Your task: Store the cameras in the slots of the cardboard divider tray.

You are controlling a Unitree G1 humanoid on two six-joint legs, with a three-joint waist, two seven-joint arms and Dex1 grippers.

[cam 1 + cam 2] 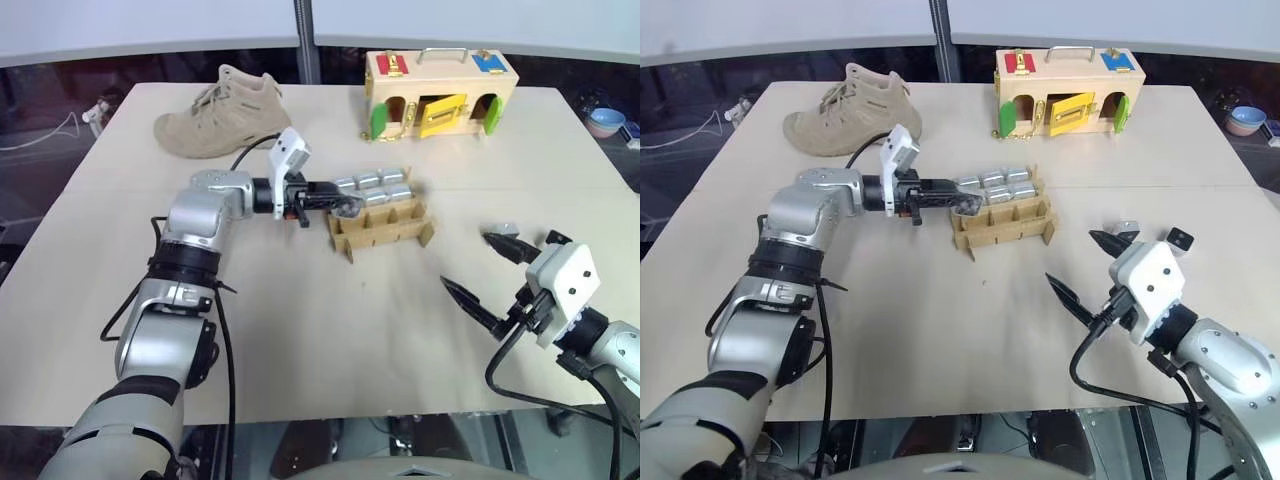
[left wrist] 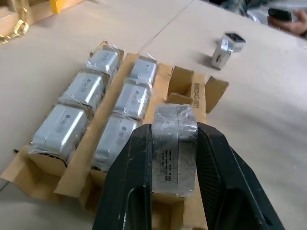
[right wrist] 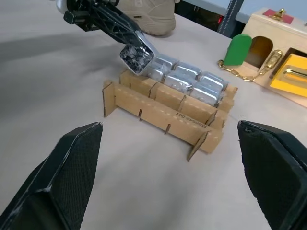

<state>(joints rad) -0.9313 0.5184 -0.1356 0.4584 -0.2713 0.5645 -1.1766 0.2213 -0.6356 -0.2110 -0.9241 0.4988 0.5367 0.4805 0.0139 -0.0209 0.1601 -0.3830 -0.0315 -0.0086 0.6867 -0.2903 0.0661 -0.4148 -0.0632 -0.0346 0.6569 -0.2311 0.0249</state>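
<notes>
The cardboard divider tray (image 1: pixel 385 232) sits mid-table. Its two far rows hold several plastic-wrapped silver cameras (image 1: pixel 375 186), also seen close up as cameras (image 2: pixel 86 91). My left gripper (image 1: pixel 345 204) is shut on one more wrapped camera (image 2: pixel 175 143) and holds it tilted just above the left end of the tray's near row, whose slots (image 3: pixel 163 108) stand empty. A loose camera (image 1: pixel 505 229) lies on the table to the tray's right, close to the far fingertip of my right gripper (image 1: pixel 466 260), which stands wide open with nothing in it.
A tan shoe (image 1: pixel 220 110) lies at the back left. A pale wooden box (image 1: pixel 440 90) with coloured doors and a chain stands at the back right. A small bowl (image 1: pixel 605 122) sits off the table at the far right.
</notes>
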